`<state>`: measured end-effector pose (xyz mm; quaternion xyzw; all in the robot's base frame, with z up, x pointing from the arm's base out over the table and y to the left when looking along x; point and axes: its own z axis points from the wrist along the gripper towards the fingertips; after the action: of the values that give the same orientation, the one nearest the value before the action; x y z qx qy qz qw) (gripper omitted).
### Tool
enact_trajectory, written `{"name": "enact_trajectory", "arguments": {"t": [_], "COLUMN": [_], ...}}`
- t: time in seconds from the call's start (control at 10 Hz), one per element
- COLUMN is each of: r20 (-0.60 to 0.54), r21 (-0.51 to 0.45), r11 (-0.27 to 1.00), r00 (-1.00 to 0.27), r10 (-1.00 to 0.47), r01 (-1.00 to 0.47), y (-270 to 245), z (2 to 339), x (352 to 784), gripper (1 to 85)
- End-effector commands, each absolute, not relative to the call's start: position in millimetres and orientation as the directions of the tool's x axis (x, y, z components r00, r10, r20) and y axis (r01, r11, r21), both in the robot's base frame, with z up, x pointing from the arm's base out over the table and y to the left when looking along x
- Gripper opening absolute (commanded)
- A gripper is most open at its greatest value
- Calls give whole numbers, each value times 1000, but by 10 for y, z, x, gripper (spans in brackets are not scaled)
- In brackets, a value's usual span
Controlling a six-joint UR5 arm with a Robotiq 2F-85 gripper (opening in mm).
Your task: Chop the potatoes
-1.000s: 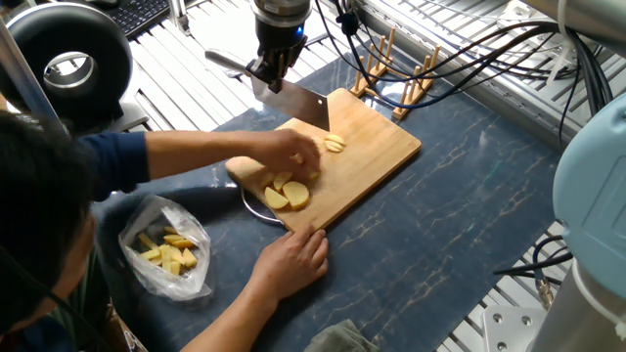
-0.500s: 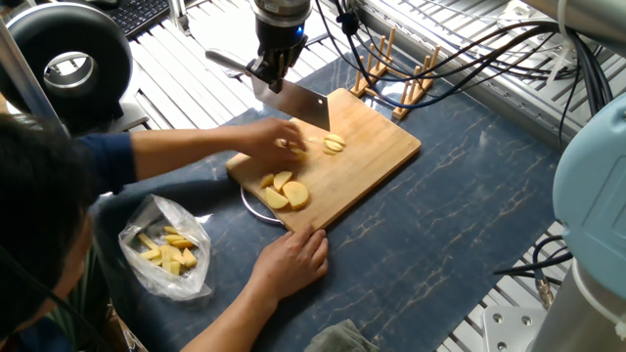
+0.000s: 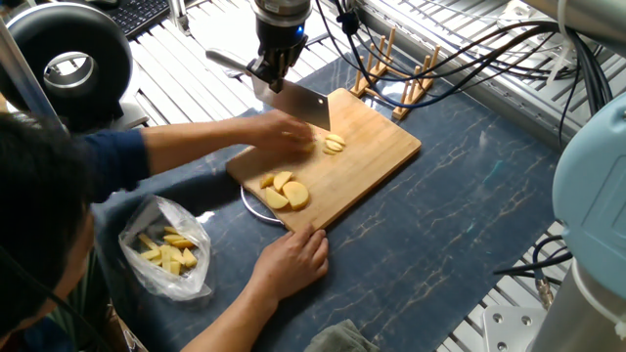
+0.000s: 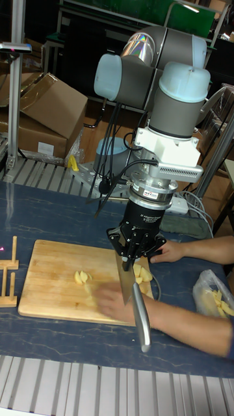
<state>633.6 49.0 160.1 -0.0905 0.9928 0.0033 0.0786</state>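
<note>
Potatoes, peeled and pale yellow, in two groups on a wooden cutting board (image 3: 377, 156). A cluster of rounded slices and chunks (image 3: 282, 191) lies at the board's near corner, pieces touching and overlapping, cut faces up. A smaller group of thin slices (image 3: 335, 144) lies near the board's middle, stacked closely together. The tall fixed view shows these same slices (image 4: 82, 277) lying apart from the larger cluster (image 4: 142, 273).

My table (image 3: 460, 244) has a dark blue marbled top w/ ribbed metal edges. Cardboard boxes (image 4: 49, 114) on the floor behind me, a green panel (image 4: 185, 16) farther back. Room's dim.
</note>
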Motion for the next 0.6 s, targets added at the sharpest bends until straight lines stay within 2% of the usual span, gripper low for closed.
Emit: {"name": "enact_trajectory", "arguments": {"t": [0.0, 0.5], "r20": [-161, -161], "r21": [6, -2], "r11": [984, 984], "r00": [-972, -971], "r10": [-174, -178], "r01": [-177, -180], "y": [509, 473], "z": [1617, 1617], "x": [6343, 6352], "gripper": [10, 10]}}
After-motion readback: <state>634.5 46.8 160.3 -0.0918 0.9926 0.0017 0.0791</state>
